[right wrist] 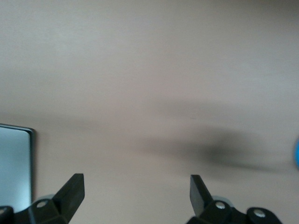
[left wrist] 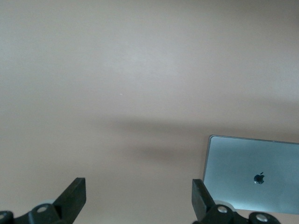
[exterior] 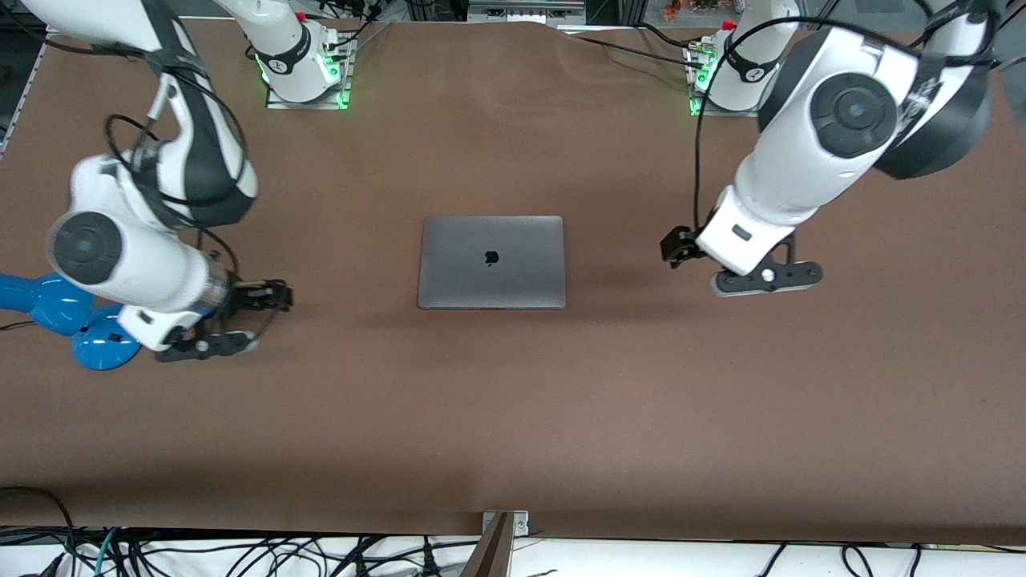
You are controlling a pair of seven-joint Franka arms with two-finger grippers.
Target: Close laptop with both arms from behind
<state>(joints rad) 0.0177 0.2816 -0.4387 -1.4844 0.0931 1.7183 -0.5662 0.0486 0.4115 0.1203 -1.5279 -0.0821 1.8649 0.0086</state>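
The laptop [exterior: 491,262] lies shut and flat at the middle of the brown counter [exterior: 513,433], its silver-grey lid up and the dark apple logo [exterior: 491,257] at the lid's centre; no other writing or label can be read on it. The left end effector [exterior: 677,247] hangs over bare counter toward the left arm's end, well apart from the laptop, and its fingers [left wrist: 74,196] are spread wide with nothing between them; the left wrist view shows the laptop's lid and logo. The right end effector [exterior: 268,298] is over bare counter toward the right arm's end, also released, its fingers [right wrist: 72,190] parted and holding nothing, with only an edge of the laptop in the right wrist view. A blue desk lamp [exterior: 60,312] sits just beside the right arm's wrist.
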